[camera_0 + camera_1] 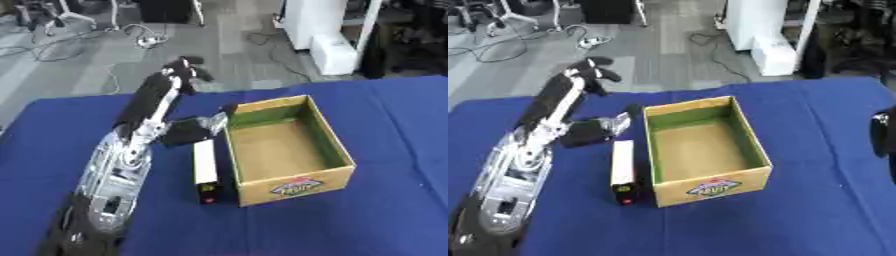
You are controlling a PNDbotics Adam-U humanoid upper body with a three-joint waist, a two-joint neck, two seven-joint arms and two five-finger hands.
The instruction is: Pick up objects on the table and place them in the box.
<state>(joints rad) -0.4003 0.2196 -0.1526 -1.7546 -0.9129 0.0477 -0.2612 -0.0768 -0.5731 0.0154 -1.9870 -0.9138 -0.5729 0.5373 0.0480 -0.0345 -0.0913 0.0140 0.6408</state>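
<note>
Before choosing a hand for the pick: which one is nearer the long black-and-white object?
Left. The left hand hangs above, beyond the long black-and-white object; the right arm only shows at the right edge, past the box.

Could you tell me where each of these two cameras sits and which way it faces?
Left eye view: in the head, looking down at the open cardboard box on the blue table; the left hand shows raised, fingers curled.
Right eye view: beside it, facing likewise; a dark part at the right edge too.
Shared: box, long white and black carton, left arm.
</note>
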